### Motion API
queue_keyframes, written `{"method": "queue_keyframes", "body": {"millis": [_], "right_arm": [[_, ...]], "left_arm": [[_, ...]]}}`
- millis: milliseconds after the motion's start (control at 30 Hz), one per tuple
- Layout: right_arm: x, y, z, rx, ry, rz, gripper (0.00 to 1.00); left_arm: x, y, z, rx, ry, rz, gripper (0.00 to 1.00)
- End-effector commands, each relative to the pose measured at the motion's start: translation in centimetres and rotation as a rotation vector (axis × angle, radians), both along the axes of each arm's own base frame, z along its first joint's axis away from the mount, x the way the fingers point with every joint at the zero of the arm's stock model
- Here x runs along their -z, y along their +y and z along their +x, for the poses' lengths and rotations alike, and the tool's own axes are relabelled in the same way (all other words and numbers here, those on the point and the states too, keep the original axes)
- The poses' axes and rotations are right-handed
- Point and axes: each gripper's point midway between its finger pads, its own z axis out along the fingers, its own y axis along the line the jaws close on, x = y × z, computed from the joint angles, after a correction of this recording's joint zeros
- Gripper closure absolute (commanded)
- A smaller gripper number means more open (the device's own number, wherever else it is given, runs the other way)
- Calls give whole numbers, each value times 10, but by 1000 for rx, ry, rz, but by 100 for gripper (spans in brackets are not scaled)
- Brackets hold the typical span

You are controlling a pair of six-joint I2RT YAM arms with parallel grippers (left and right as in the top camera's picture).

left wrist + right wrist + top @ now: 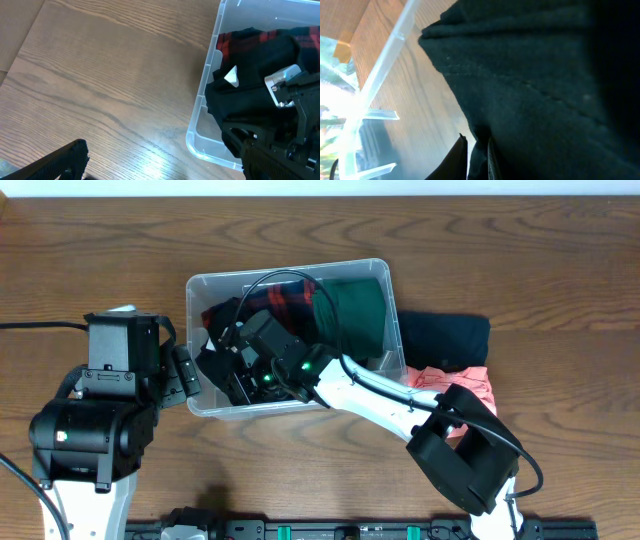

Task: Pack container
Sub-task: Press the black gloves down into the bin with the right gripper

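The clear container [290,272] stands mid-table and holds a red plaid garment [285,293], a green garment [355,310] and a black garment [222,318]. My right gripper [240,375] reaches into its front left corner. In the right wrist view its fingers [477,155] are slightly open at a fold of the black garment [545,75], beside the container wall [380,65]. My left gripper [185,375] is just outside the container's left wall. In the left wrist view it [157,145] is open and empty over bare table by the container's corner [205,100].
A navy garment [445,338] and a coral garment [470,385] lie on the table right of the container. My right arm [400,405] crosses the container's front rim. Wooden table [100,250] lies all around.
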Motion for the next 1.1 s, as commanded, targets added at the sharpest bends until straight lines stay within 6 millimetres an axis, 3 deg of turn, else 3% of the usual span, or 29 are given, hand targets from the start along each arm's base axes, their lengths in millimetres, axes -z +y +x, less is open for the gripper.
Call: {"method": "queue_keyframes", "body": {"millis": [0,133,300,367,433,500,600,733,767,867,967,1000,1067], "right_arm": [[36,-20,17,69,18,-91,84],[-17,-17,21,62,-51,-4,82],[-120,-23,16,50,-198,155,76],[-151,-27,13,52,-244,206,75],[-172,-33,14,71,-289,234,75],[-176,-35,19,98,-312,230,76],[-160,-37,33,148,-329,181,78],[-113,-28,55,175,-329,111,79],[-97,-26,60,178,-317,93,79],[-25,-26,76,220,-226,2,80],[39,-34,82,237,-136,-81,80],[57,-35,78,224,-92,-97,80],[74,-34,68,175,-19,-86,80]], "left_arm": [[-1,4,-1,-16,-2,10,2],[-1,4,-1,-16,-2,10,2],[-1,4,-1,-16,-2,10,2],[-1,4,-1,-16,-2,10,2],[-1,4,-1,-16,-2,10,2],[-1,4,-1,-16,-2,10,2],[-1,4,-1,-16,-2,10,2],[-1,4,-1,-16,-2,10,2],[-1,4,-1,-16,-2,10,2],[-1,4,-1,-16,-2,10,2],[-1,4,-1,-16,-2,10,2],[-1,4,-1,-16,-2,10,2],[-1,4,-1,-16,-2,10,2]]}}
